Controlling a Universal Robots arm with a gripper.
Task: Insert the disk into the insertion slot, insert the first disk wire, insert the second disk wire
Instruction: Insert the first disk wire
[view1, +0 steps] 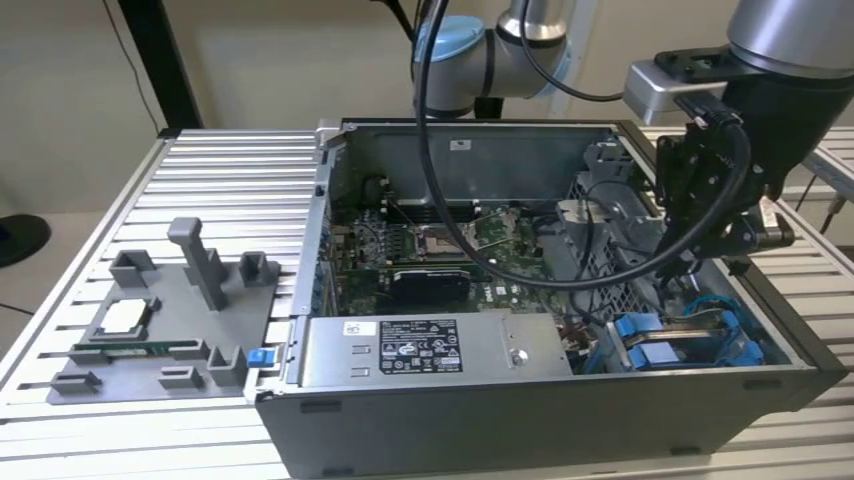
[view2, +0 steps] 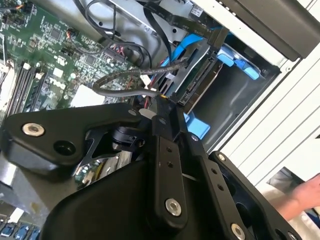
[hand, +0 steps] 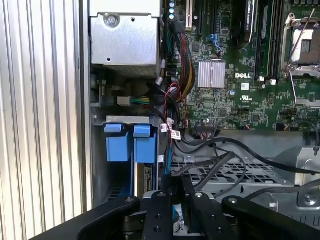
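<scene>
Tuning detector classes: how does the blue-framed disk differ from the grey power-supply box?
The silver-grey disk in its bright blue plastic carrier stands on edge; the grey metal power-supply box lies flat, white label up. The box is far bulkier and bare metal, the disk blue-framed. Both sit inside the open computer case.

Bare slatted table (view1: 227, 170) at the exterior view's upper left lies open. Inside the computer case (view1: 534, 420), black cables (hand: 235, 145) loop over the perforated drive cage (hand: 250, 175). They crowd the narrow lower-right bay holding the disk (view1: 674, 345), beside the power-supply box (view1: 414, 350).
</scene>
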